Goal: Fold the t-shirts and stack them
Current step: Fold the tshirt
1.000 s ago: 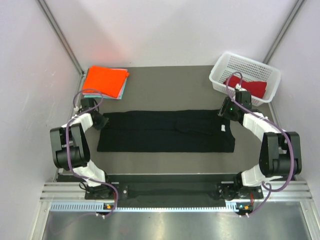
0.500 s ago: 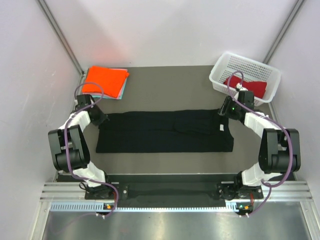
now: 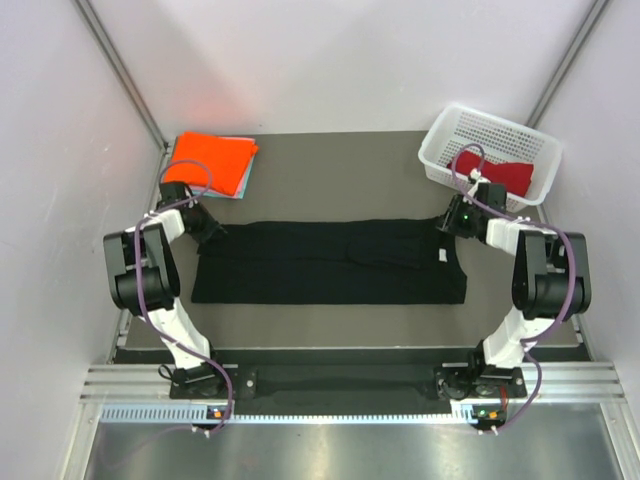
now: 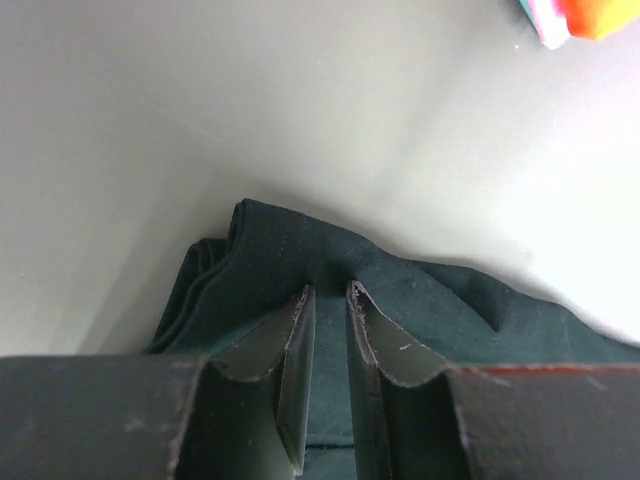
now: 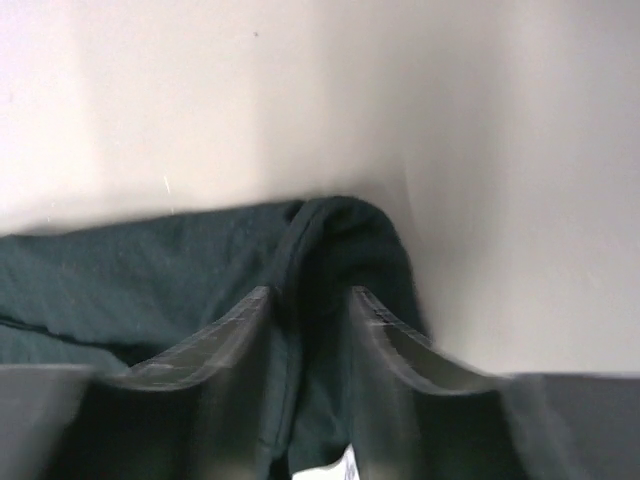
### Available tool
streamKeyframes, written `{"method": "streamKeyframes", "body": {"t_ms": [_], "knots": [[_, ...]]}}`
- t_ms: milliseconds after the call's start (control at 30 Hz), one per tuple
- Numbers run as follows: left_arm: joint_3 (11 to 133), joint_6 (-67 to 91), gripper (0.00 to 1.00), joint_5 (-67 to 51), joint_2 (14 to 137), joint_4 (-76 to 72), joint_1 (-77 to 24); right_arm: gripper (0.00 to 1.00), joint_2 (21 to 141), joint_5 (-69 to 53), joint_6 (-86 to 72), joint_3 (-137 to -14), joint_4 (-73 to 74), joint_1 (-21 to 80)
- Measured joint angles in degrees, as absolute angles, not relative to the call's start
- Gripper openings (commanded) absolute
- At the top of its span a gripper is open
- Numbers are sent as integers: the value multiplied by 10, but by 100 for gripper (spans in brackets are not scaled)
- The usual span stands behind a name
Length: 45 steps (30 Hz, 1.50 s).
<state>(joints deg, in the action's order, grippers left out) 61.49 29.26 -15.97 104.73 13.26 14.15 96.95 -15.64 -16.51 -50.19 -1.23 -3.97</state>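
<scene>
Black cloth, the large black t-shirt (image 3: 330, 262), was laid as a long folded band across the middle of the counter (image 3: 340, 180). The step in hand was judged to be the next fold, with both far corners to be taken and brought over together. For this to be done well, every layer at each corner should be gripped at once, not the top one alone. The two ends should be lifted evenly and only just clear, so that the band is kept taut and no twist is dragged along. The moved edge should then be set square on the edge below before anything is let go. At the band's far left corner the left jaws were set narrowly, with a pinched ridge of cloth between their tips, so a hold on the shirt was taken as made. At the far right corner the right jaws were set astride a raised fold and stood further apart; whether that fold was clamped could not be told. The left arm (image 3: 140, 275) was bent outward at the elbow and reached forward with its wrist low over the counter, and the right arm (image 3: 545, 275) was posed as its mirror. An orange t-shirt (image 3: 208, 160) was stacked on a pale teal t-shirt (image 3: 245, 180) at the far left, and a dark red t-shirt (image 3: 505, 175) was seen in the white basket (image 3: 440, 140).
</scene>
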Motion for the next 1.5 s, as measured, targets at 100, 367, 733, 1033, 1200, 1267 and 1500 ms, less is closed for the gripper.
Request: {"method": "streamKeyframes", "body": {"t_ms": [100, 367, 733, 1033, 1200, 1267, 1500], "knots": [[626, 298, 24, -138, 1052, 148, 136, 7, 994, -175, -169, -511, -28, -43], [641, 334, 23, -70, 1056, 170, 127, 0, 1014, -193, -210, -518, -48, -61], [635, 363, 24, 20, 1047, 164, 131, 15, 1051, -223, -241, -556, -60, -52], [625, 389, 25, 104, 1039, 157, 185, 20, 1103, -198, -236, -655, -45, 8], [617, 405, 26, 140, 1031, 158, 224, 22, 1137, -185, -236, -707, -32, 52], [617, 406, 26, 147, 1029, 163, 235, 25, 1145, -181, -238, -722, -26, 63], [640, 380, 29, 142, 1026, 216, 248, 40, 1129, -100, -296, -760, 66, 94]]}}
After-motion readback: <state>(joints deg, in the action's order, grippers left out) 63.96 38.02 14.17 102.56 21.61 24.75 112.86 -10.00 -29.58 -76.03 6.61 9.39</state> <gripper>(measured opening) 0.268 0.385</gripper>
